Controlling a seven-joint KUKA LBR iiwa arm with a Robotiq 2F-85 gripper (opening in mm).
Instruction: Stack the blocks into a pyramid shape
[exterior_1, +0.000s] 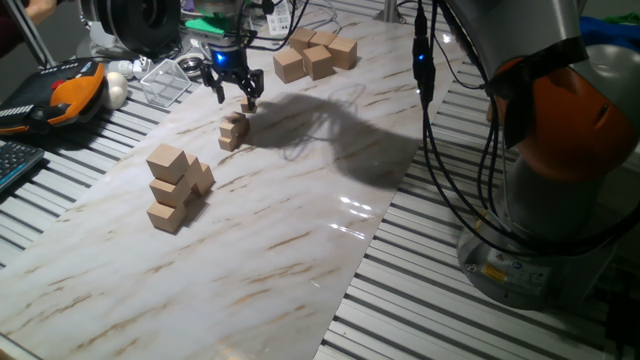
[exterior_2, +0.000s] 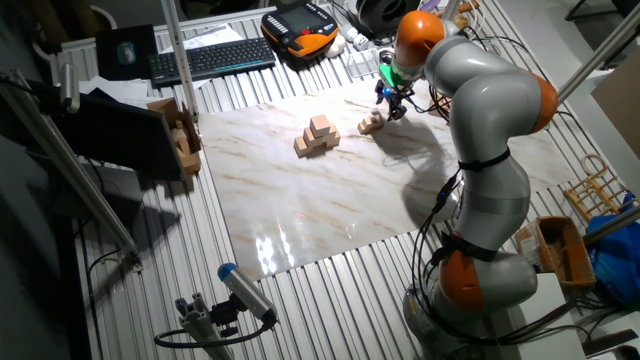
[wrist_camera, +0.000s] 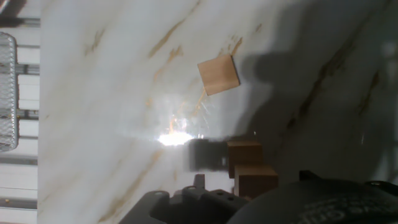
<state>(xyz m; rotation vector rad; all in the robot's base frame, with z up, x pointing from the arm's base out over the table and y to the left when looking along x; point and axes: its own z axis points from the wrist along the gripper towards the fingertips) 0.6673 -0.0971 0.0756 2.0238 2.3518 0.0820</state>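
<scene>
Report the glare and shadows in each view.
Hand view: a blown-out glare spot on the white marbled board beside a tiny light-tan wooden cube, dark shadow at right. One fixed view: the arm's shadow crosses the board. Other fixed view: glare near the board's front edge.

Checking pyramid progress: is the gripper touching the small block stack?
No: the gripper hangs above the stack, apart from it.

Apart from a few letters on the gripper in the hand view, no text, brand, number or sign can be read in any of the views. A pale label on the robot base (exterior_1: 497, 270), well away from the end effector (exterior_1: 233, 88), carries print too small to read, and the keyboard (exterior_2: 212, 58) keys are blurred.
</scene>
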